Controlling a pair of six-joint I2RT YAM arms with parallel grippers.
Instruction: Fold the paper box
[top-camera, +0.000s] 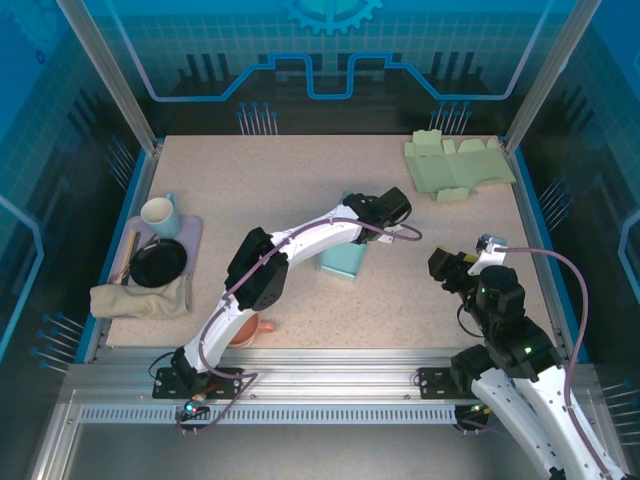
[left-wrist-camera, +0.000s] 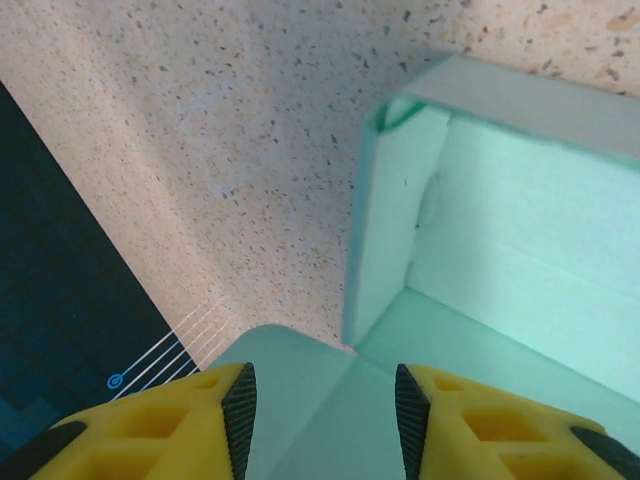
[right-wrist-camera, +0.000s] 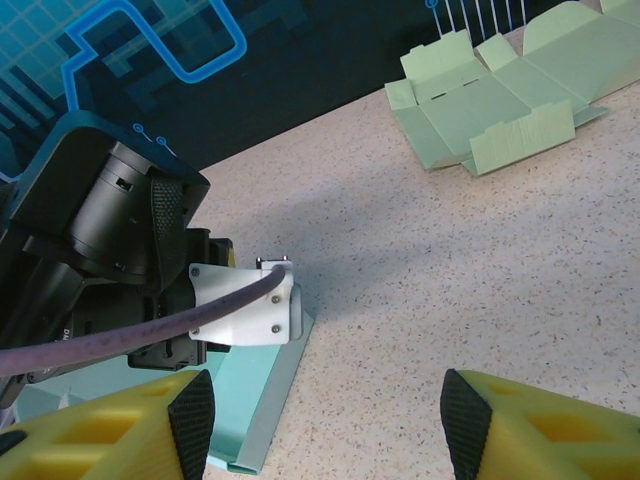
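I'm seeing the teal paper box (top-camera: 338, 262) lying directly under the left gripper (left-wrist-camera: 320, 405), open side up, its long axis running away from the arm bases. Its thin, smooth card walls are standing upright. That gripper's jaws are sitting apart over a flap. The right gripper (right-wrist-camera: 325, 420) is hovering spread wide and empty, with the box to its left on the speckled desk (top-camera: 250, 190).

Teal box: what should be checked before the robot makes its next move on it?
1. Left gripper open over the box, nothing pinched: ok.
2. Right gripper open and empty: ok.
3. Right gripper apart from the box: ok.
4. Box wall at the corner upright: ok.
5. Box fully folded: cannot tell.
6. Green sheets lie flat at the far right corner, away from both arms: ok.
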